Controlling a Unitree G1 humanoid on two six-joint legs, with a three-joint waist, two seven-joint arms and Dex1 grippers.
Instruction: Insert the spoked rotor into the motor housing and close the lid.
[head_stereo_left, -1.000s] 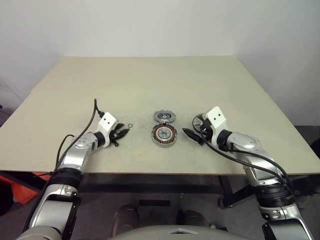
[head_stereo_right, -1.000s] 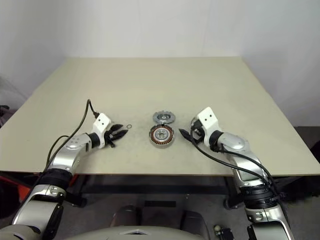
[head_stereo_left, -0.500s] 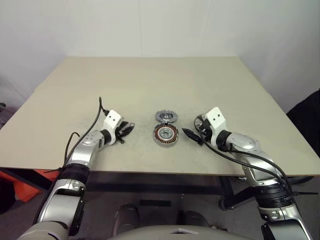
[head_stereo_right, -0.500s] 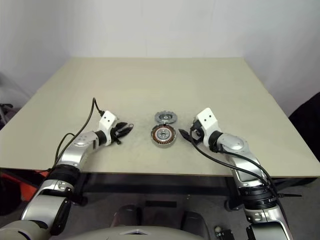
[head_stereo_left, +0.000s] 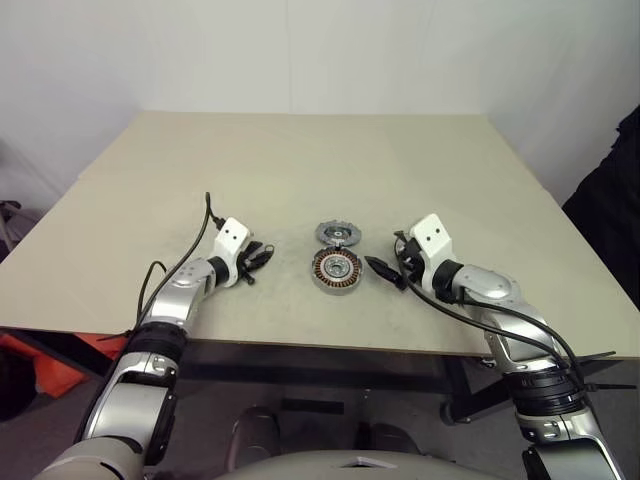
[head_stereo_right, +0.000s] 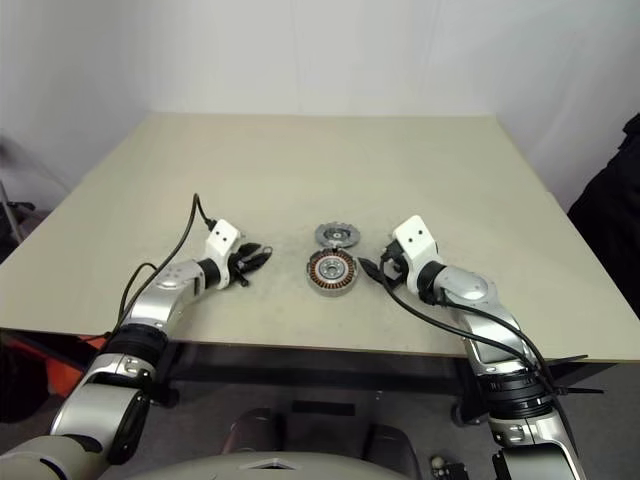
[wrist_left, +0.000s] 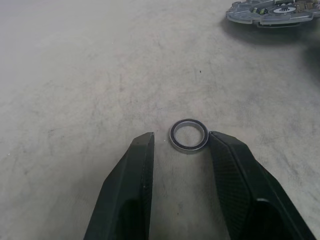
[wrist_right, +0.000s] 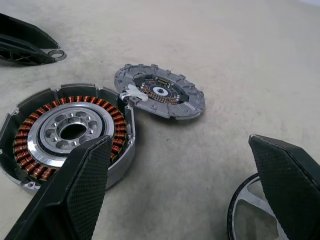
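Left wrist view looks along the left gripper (wrist_left: 182, 150), whose black fingers stand partly apart on either side of a small dark ring (wrist_left: 188, 135) lying flat on the desk (head_stereo_left: 300, 160); the ring sits just ahead of the tips and nothing is held. Right wrist view shows the right gripper (wrist_right: 187, 155) spread wide and empty, with the motor housing (wrist_right: 70, 132) just in front of it, copper windings and silver centre open to view. The lid (wrist_right: 160, 92) lies flat beside the housing on its far side, edges nearly touching. The spoked rotor (wrist_right: 250, 212) rests on the desk under the right gripper's outer finger, only part of its rim and a spoke visible. Judging by this, the task is at its start: the rotor is not yet in the housing and the lid is off. The next move seems to call for the right gripper to draw back and drop onto the rotor's thin rim, a shallow pinch that could slip.
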